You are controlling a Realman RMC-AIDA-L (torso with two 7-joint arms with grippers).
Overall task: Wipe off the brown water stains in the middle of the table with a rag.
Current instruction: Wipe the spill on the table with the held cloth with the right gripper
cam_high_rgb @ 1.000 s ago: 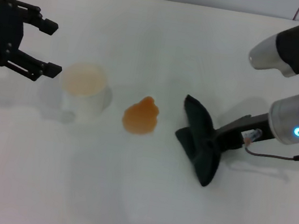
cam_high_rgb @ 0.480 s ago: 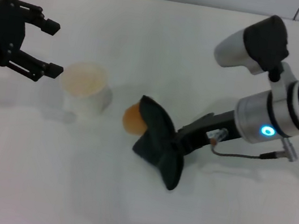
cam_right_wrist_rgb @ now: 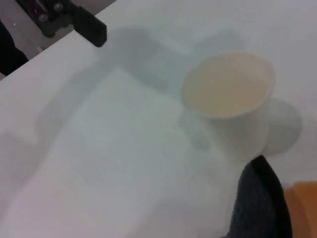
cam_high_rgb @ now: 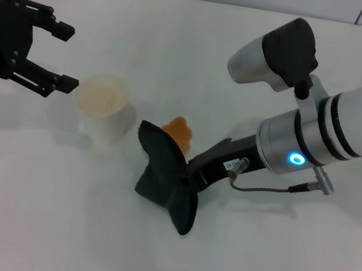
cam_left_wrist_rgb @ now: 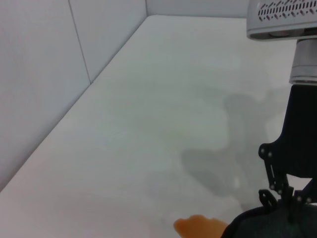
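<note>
The dark rag [cam_high_rgb: 160, 170] hangs from my right gripper over the white table [cam_high_rgb: 160, 257], hiding part of the orange-brown water stain [cam_high_rgb: 179, 127]; the stain's far right part shows. My right gripper [cam_high_rgb: 190, 173] is shut on the rag, holding it up above the table's middle. In the right wrist view a rag fold [cam_right_wrist_rgb: 260, 203] sits beside the stain [cam_right_wrist_rgb: 303, 208]. The left wrist view shows the stain's edge [cam_left_wrist_rgb: 197, 227] next to the rag [cam_left_wrist_rgb: 260, 224]. My left gripper [cam_high_rgb: 68, 56] hovers open and empty at the far left.
A translucent white cup [cam_high_rgb: 103, 102] with a brownish inside stands just left of the rag, between it and the left gripper; it also appears in the right wrist view [cam_right_wrist_rgb: 229, 85]. A wall runs along the table's far edge.
My right arm has swept the rag leftward above the table, from right of the stain to where the rag partly hides it. The left gripper has stayed in place.
</note>
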